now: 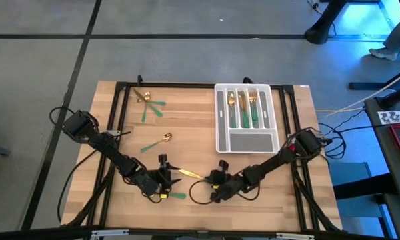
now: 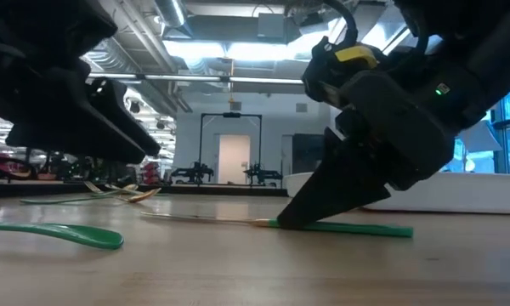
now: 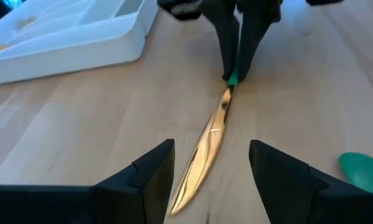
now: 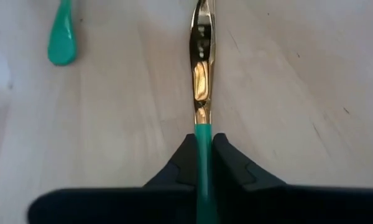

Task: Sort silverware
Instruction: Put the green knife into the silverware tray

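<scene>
Near the table's (image 1: 187,127) front edge, a gold-bladed knife (image 4: 201,74) is clamped by its slim green handle, partly hidden, in the right gripper (image 4: 202,158), while the left gripper's (image 3: 211,165) dark fingers are spread apart around its glossy tip.
</scene>
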You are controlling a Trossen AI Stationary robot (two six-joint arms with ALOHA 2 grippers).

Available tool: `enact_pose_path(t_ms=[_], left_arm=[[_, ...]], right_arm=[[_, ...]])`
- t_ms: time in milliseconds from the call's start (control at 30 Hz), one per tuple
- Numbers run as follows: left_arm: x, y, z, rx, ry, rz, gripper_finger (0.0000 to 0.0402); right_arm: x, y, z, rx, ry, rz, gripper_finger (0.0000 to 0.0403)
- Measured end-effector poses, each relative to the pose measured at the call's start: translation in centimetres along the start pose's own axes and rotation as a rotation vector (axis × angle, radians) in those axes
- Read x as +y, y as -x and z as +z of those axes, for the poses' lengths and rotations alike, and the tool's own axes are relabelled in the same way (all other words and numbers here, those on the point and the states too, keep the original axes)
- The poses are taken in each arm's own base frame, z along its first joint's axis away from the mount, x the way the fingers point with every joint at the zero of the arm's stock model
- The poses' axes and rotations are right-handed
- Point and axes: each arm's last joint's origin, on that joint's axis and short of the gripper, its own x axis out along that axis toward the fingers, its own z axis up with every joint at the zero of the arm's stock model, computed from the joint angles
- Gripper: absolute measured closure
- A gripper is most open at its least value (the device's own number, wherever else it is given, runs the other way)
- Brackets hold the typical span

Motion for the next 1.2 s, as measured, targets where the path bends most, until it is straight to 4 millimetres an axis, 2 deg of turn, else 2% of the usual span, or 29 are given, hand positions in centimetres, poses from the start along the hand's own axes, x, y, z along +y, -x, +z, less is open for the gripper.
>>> enact_pose_path(t_ms=[200,367,500,633,833,1000,1100,1200], left_arm=[[-0.2,-0.1,0.2,-0.007,-0.113,-0.051,0.0204],[-0.1,-1.3,-0.7,0.041,-0.189,-0.110,0.0204],[-0.2,-3.0,-1.4,0.049,-0.161,-0.220,0.0204],[0.1,-4.4,-2.1,0.042,-0.154,-0.207,0.0203],[0.7,-5.2,-2.3,0.066,-0.121,-0.198,0.0203],[1.4,-5.8,-2.5,0.109,-0.105,-0.267,0.0204],[1.9,-6.1,-2.7,0.141,-0.100,-0.270,0.0218],[2.4,-6.4,-2.8,0.160,-0.118,-0.276,0.0248]], right_arm=[[0.4,-0.3,0.1,-0.064,0.002,0.057,0.0383],[0.5,-0.3,0.1,-0.076,0.016,0.066,0.0382],[0.6,-0.3,0.3,-0.098,0.017,0.067,0.0392],[0.7,-0.3,0.4,-0.122,0.032,0.075,0.0401],[0.7,-0.4,0.5,-0.132,0.039,0.081,0.0402],[0.7,-0.4,0.5,-0.132,0.039,0.081,0.0402],[0.7,-0.4,0.5,-0.132,0.039,0.081,0.0402],[0.7,-0.4,0.5,-0.132,0.042,0.081,0.0402]])
